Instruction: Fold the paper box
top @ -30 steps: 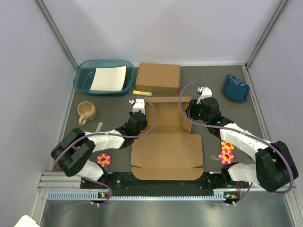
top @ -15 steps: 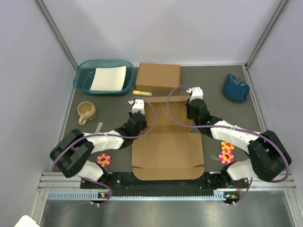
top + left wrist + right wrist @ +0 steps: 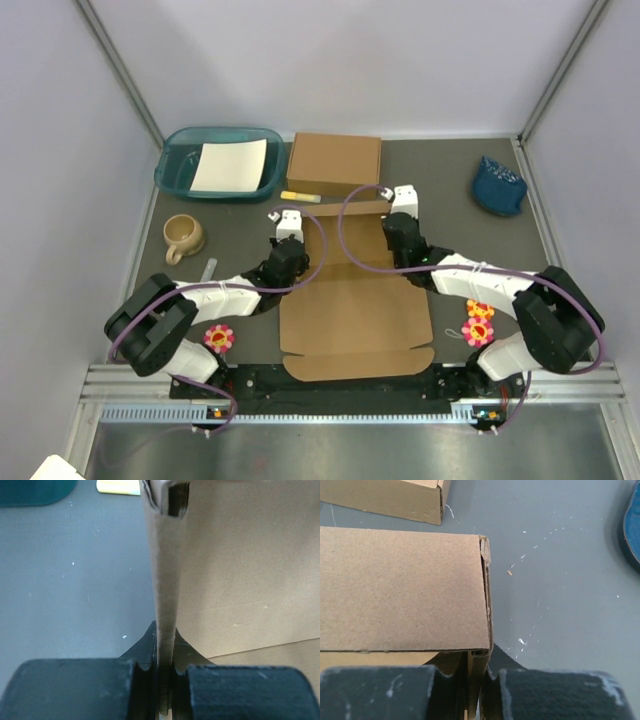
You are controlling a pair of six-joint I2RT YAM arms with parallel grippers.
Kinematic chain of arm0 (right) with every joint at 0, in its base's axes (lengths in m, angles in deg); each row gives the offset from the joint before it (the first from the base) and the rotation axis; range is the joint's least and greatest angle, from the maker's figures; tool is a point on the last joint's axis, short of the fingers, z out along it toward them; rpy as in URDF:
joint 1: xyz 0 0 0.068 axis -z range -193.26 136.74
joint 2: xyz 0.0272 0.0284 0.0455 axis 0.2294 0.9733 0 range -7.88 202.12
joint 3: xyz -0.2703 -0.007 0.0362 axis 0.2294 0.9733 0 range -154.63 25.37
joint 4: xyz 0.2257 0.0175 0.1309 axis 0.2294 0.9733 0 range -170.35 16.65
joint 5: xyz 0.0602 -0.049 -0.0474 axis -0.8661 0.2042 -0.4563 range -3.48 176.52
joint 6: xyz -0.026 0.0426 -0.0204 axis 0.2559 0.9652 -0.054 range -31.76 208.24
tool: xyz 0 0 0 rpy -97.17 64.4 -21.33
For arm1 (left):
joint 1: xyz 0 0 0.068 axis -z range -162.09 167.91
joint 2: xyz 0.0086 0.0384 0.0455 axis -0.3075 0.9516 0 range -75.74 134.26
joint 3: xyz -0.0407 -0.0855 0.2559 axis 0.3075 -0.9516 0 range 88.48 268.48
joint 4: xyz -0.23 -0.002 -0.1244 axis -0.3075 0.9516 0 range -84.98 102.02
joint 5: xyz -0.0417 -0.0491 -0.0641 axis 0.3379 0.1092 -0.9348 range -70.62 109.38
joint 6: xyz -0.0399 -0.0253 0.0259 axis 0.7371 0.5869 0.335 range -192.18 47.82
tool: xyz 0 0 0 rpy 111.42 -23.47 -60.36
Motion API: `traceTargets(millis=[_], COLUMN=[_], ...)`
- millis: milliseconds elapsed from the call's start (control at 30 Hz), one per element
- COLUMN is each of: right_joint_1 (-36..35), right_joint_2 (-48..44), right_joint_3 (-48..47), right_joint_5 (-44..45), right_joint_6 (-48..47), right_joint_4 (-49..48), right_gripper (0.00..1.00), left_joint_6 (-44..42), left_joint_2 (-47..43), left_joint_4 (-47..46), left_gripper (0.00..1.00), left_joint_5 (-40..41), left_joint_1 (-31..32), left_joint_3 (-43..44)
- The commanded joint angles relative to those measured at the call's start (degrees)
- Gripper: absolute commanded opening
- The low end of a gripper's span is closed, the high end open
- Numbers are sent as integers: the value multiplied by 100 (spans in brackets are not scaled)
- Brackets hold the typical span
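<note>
The paper box [image 3: 355, 315] lies mid-table as a brown die-cut sheet, its front flap flat and its side walls raised at the far end. My left gripper [image 3: 300, 240] is shut on the left wall; in the left wrist view that upright wall [image 3: 167, 595] runs straight between the fingers [image 3: 145, 685]. My right gripper [image 3: 393, 222] is shut on the right wall. In the right wrist view the cardboard edge [image 3: 479, 667] sits pinched in the jaws beside the raised back panel [image 3: 405, 590].
A closed twin brown box [image 3: 333, 165] stands behind the sheet, with a yellow stick [image 3: 300, 197] in front of it. A teal tray [image 3: 175, 165] holding white paper [image 3: 230, 165] is far left. A mug [image 3: 184, 236] sits left, a blue object [image 3: 498, 186] right.
My right gripper swung left onto the box's right wall and shut on it. The left gripper kept its grip; the sheet's front edge shifted slightly.
</note>
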Motion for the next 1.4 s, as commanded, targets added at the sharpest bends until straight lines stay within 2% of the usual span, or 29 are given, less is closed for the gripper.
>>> traceTargets(millis=[0, 100, 200, 233, 300, 467, 567, 667, 700, 733, 1033, 1100, 1167, 1233, 1300, 1333, 1367], right_joint_1=[-277, -277, -286, -277, -286, -286, -277, -286, -286, -286, -286, -286, -286, -286, -286, -277, -277], right_joint_2=[56, 56, 91, 47, 21, -94, -68, 20, 47, 55, -110, -225, -470, -638, -779, -797, -788], right_joint_3=[114, 150, 185, 220, 273, 326, 308, 299, 317, 326, 422, 440, 484, 510, 528, 519, 519], right_joint_5=[488, 445, 349, 340, 252, -29, -152, -170, -162, -135, -240, -442, -556, -574, -609, -653, -654], right_joint_6=[-310, 14, 269, 314, 402, 534, 534, 525, 543, 560, 657, 762, 850, 921, 912, 912, 895], right_joint_4=[236, 393, 613, 631, 675, 798, 868, 912, 912, 912, 1036, 1027, 1018, 983, 965, 965, 957], right_gripper=[0, 0, 19, 23, 29, 33, 33, 15, 3, 0, 0, 20, 33, 34, 28, 21, 1], left_joint_6=[33, 103, 139, 139, 121, 104, 104, 104, 112, 104, 113, 121, 113, 69, 51, 51, 86], left_joint_2=[-98, -63, 16, 17, 17, -1, -1, -1, -1, -10, -10, -10, -19, -19, -10, 25, 34], left_joint_4=[-269, -463, -323, -305, -270, -164, -155, -147, -155, -155, -155, -155, -182, -261, -427, -506, -576], left_gripper=[0, 0, 0, 0, 0, 0, 0, 0, 0, 0, 0, 0, 0, 0, 0, 0, 0], left_joint_5=[-193, -193, -219, -193, -167, -70, -52, -61, -61, -61, -35, 0, 62, 106, 150, 150, 141], left_joint_1=[70, 70, 70, 79, 79, 79, 79, 79, 79, 88, 79, 79, 79, 79, 79, 79, 79], left_joint_3=[-103, -147, -51, -33, -41, 2, 2, -6, 2, -6, 11, 11, 20, -6, -41, -68, -94])
